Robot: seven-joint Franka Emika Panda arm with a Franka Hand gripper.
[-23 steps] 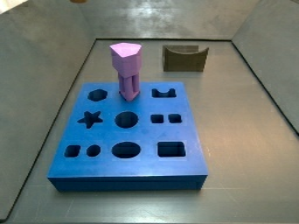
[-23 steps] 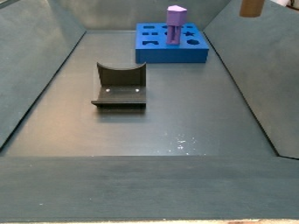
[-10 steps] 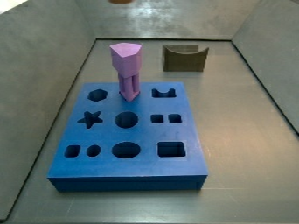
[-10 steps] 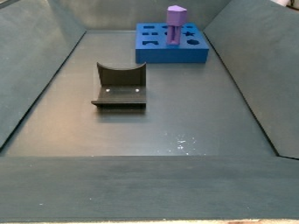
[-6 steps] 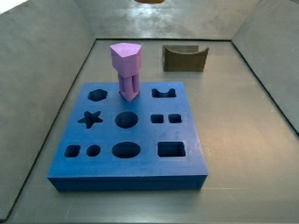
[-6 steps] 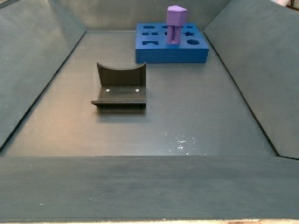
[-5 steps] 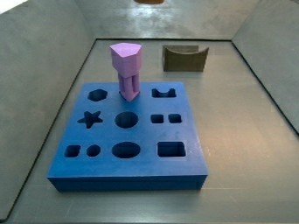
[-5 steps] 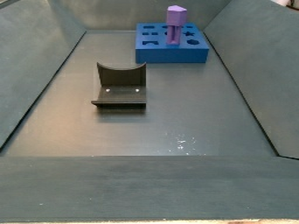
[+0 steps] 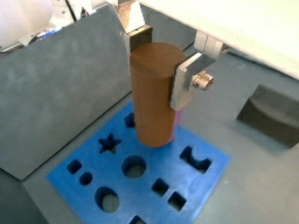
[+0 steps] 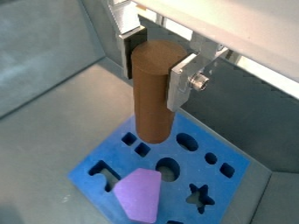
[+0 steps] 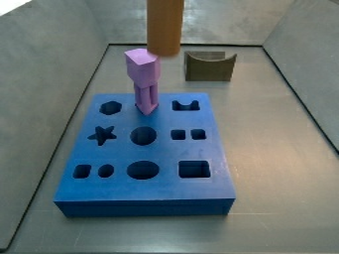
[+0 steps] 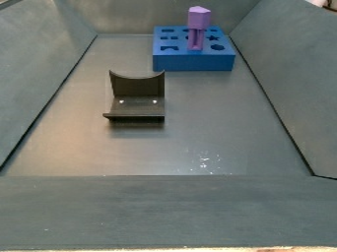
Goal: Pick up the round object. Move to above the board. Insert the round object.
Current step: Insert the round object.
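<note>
My gripper is shut on the round object, a brown cylinder peg held upright between the silver fingers. Both wrist views show it hanging above the blue board, clear of its holes; the gripper, peg and board show there too. In a side view the peg hangs from the top edge above the board's far end, just in front of the purple peg; the gripper itself is out of that frame. The board lies far off in a side view, with no brown peg or gripper showing.
The purple pentagonal peg stands upright in the board, close to the brown peg's path. A dark fixture with an arch-notched top stands on the floor beyond the board, and shows in other views. Grey walls slope up around the floor.
The brown peg, only a tip at the top edge of the side view before, has come down well into view above the board's far end. The purple peg and board have not moved.
</note>
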